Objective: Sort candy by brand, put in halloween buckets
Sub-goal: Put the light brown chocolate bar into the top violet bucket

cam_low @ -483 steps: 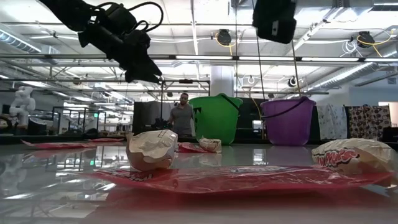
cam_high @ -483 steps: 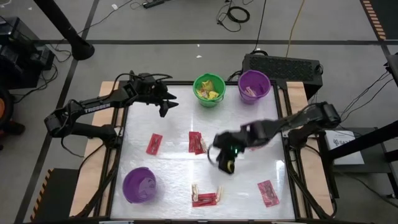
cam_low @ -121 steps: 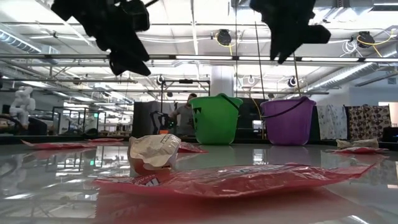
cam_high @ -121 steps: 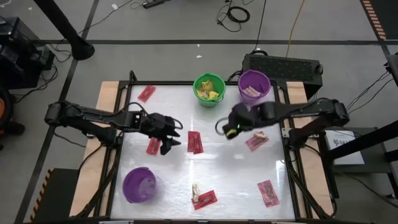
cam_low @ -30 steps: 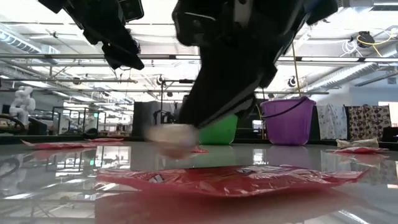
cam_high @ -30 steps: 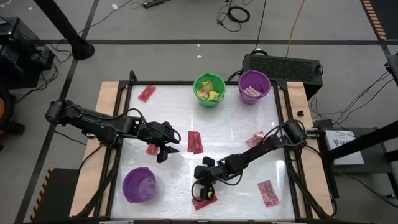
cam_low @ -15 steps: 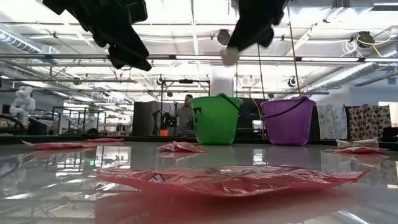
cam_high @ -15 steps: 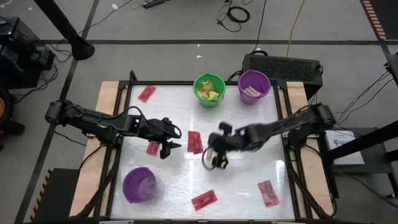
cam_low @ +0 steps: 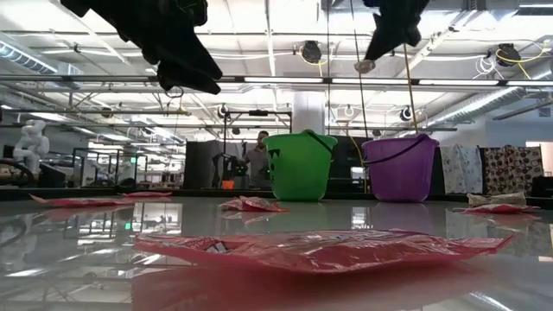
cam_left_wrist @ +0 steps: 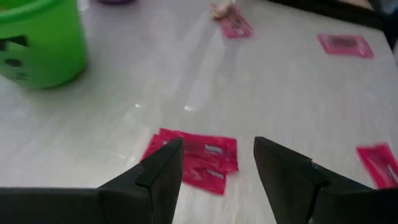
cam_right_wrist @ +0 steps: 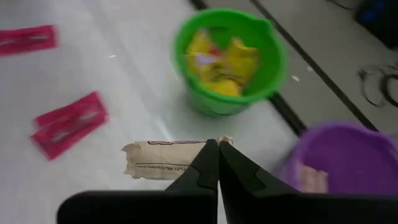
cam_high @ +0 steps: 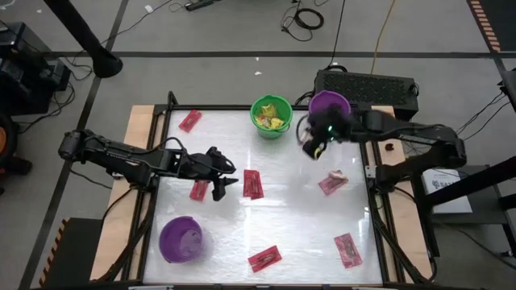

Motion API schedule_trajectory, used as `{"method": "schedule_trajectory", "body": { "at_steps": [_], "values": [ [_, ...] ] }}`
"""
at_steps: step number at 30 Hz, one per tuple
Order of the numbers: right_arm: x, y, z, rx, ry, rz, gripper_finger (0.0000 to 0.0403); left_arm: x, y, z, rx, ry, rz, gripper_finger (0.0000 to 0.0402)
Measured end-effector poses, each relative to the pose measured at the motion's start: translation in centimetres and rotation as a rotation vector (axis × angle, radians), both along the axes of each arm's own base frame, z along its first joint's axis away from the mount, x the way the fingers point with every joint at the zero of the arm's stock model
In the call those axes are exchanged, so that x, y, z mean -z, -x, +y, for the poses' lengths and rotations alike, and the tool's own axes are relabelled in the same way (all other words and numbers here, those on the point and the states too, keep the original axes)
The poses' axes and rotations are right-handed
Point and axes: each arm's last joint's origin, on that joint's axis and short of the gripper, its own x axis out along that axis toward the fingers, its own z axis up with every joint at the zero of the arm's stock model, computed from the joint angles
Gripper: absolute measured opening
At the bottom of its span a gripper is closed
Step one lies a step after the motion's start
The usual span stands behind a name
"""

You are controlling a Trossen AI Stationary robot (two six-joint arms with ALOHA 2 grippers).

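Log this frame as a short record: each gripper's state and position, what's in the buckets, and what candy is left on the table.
right gripper: shut on a tan wrapped candy, raised beside the far purple plastic bucket
left gripper: open, above a flat red candy packet
green plastic bucket: holds yellow packets
far purple plastic bucket: holds tan pieces
near purple plastic bucket: contents cannot be told
white table: several red packets loose
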Motion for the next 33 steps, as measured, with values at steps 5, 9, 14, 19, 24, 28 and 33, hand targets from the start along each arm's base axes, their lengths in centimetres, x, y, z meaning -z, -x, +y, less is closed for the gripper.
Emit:
{"method": "schedule_trajectory", "body": {
  "at_steps": [5,9,14,19,24,28,33],
  "values": [
    [-0.2,2.2,-2.8,0.135,-0.008,0.051,0.0,-0.3,-0.2,0.1,-0.07,0.024,-0.047,0.0203],
    [0.2,3.6,-4.9,0.256,-0.034,0.103,0.0,-0.4,-0.3,0.2,-0.094,0.022,-0.065,0.0203],
    [0.8,4.5,-7.7,0.432,-0.035,0.128,0.0,-0.6,-0.3,0.3,-0.171,0.084,-0.094,0.0203],
    [1.9,5.1,-11.2,0.591,-0.039,0.151,0.0,-0.6,-0.3,0.4,-0.22,0.085,-0.105,0.0203],
    [4.2,5.4,-13.6,0.663,-0.121,0.269,0.0,-0.6,-0.3,0.4,-0.246,0.103,-0.112,0.0203],
    [5.5,5.3,-14.8,0.646,-0.148,0.34,0.0,-0.6,-0.3,0.4,-0.278,0.153,-0.121,0.0203],
    [5.7,5.6,-15.5,0.661,-0.14,0.347,0.0007,-0.6,-0.3,0.4,-0.286,0.165,-0.123,0.0203]
  ]
}}
